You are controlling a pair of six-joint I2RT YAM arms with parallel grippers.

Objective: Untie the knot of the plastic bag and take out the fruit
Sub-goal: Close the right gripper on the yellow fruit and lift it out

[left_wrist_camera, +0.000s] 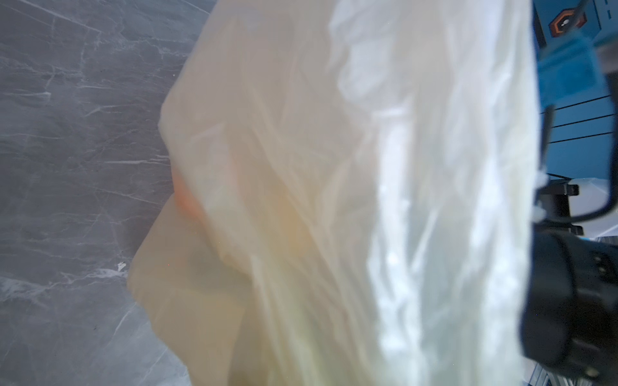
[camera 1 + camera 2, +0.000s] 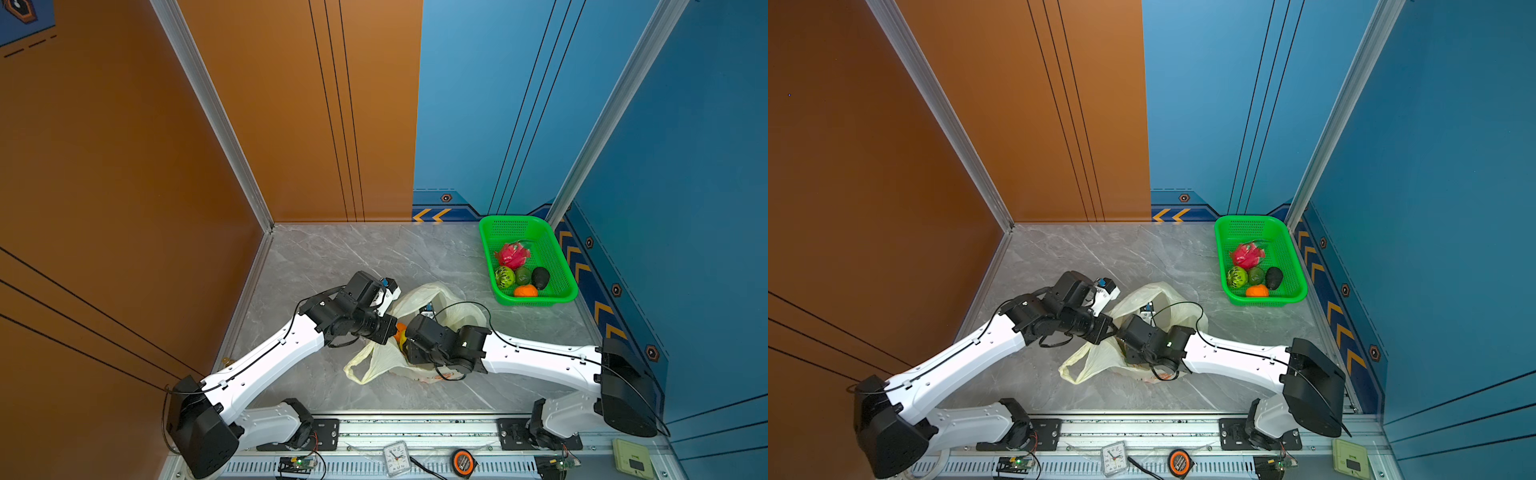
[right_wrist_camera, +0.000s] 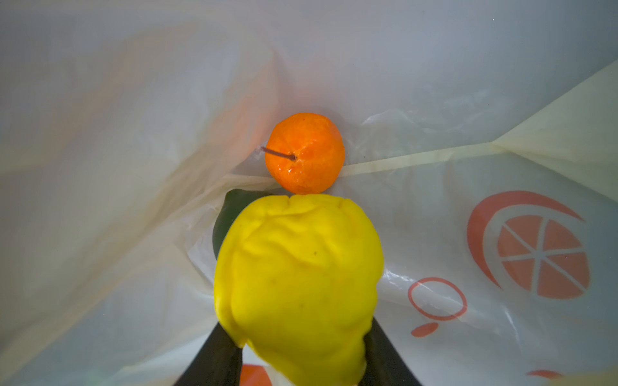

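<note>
The plastic bag (image 2: pixel 419 297) is seen crumpled at the middle of the grey marble table (image 2: pixel 332 257), its mouth raised and open, with one handle loop (image 2: pixel 350 371) spread loose toward the front edge; the knot cannot be made out in any view. The left gripper (image 2: pixel 385 300) is set at the raised rim on the bag's far-left side, its jaws closed together on the film (the pinch itself is hidden, and the left wrist view is almost wholly blocked by pale plastic draped across the lens). The right gripper (image 3: pixel 297 329) is reached inside the bag, where its dark fingers (image 3: pixel 217 354) are pressed against both sides of the yellow fruit (image 3: pixel 297 264), whose skin is dented. Just beyond, an orange (image 3: pixel 305 153) is touched by the yellow fruit, and a dark green fruit (image 3: pixel 229 214) is half hidden behind it. In both top views the bag's mouth is largely covered by the two black wrists, crowded close together, and a black cable (image 2: pixel 467 305) is looped over the bag. Well apart, at the far right corner, a green basket (image 2: pixel 557 254) is filled with a dragon fruit (image 2: pixel 512 254), two green fruits (image 2: pixel 504 277), an avocado (image 2: pixel 540 277) and a second orange (image 2: pixel 525 291). A clock (image 2: pixel 397 457) and a tape measure (image 2: pixel 462 461) are laid on the front rail.
</note>
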